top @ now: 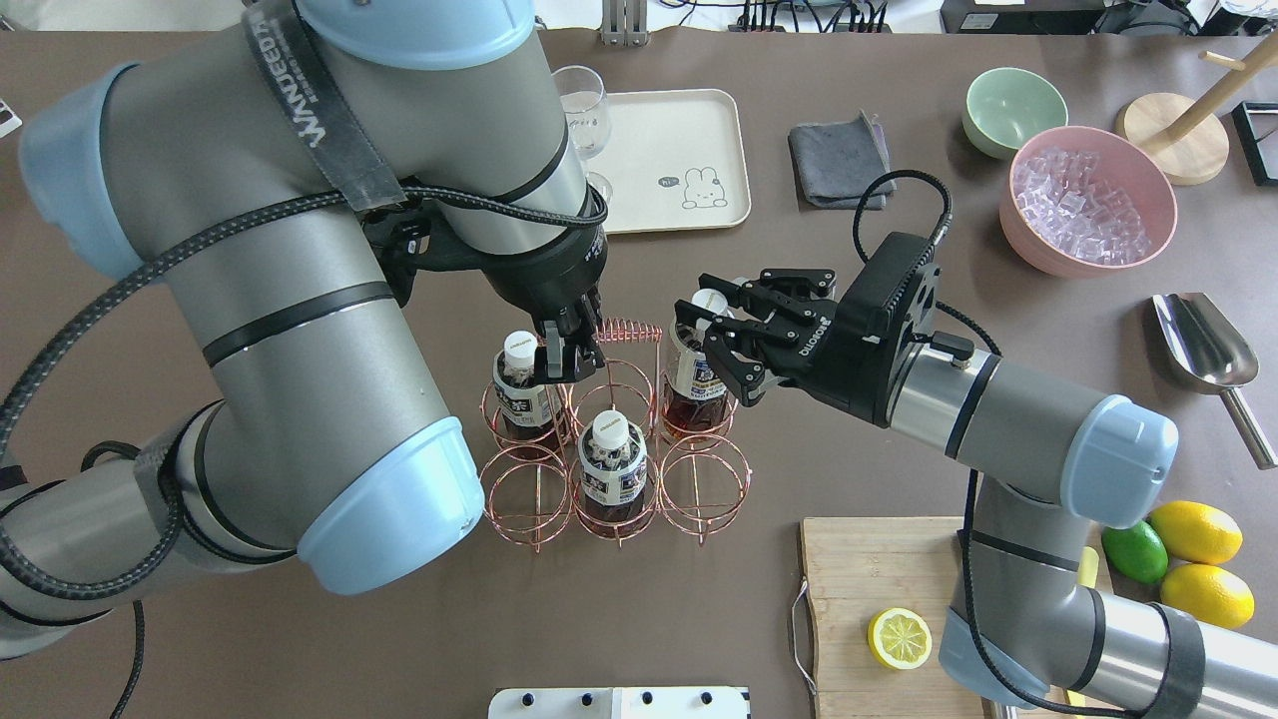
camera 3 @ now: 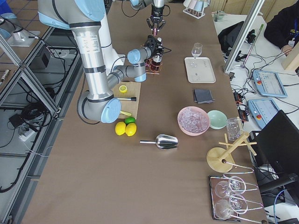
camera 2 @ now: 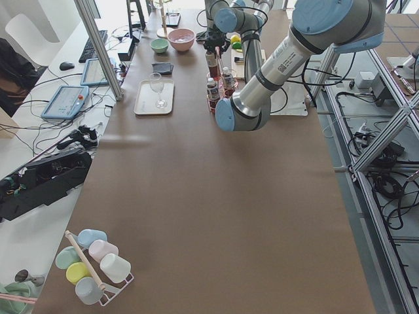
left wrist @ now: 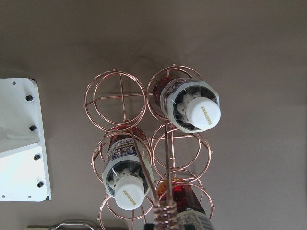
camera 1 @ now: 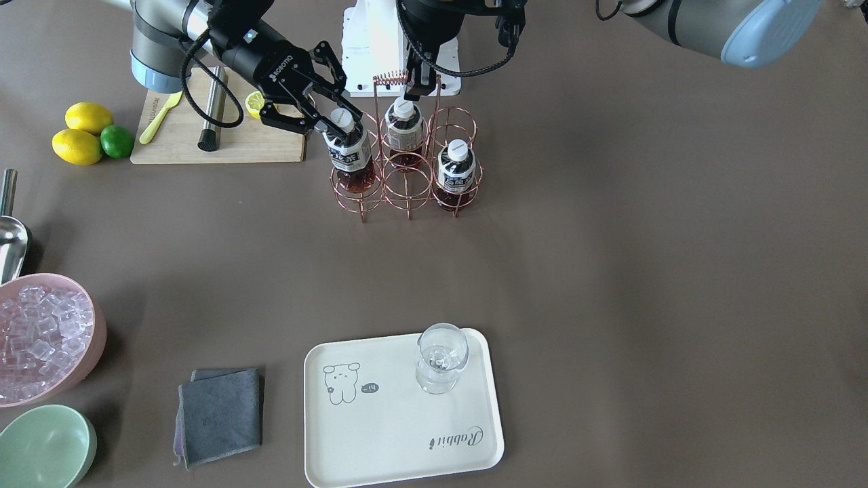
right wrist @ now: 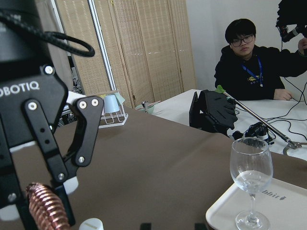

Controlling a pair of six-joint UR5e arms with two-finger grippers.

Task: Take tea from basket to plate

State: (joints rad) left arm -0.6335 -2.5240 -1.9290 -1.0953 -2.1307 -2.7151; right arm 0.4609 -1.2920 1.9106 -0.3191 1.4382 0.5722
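The copper wire basket stands mid-table and holds three tea bottles. My right gripper is shut on the neck of the tea bottle at the basket's corner; that bottle leans a little in its ring. It also shows in the overhead view, with the right gripper around its white cap. My left gripper is shut on the coil-wrapped handle. Two other tea bottles stand upright. The cream plate lies apart, nearer the table's far edge.
A clear stemmed glass stands on the plate. A grey cloth, a green bowl and a pink bowl of ice lie beside it. A wooden cutting board, two lemons and a lime sit near my right arm.
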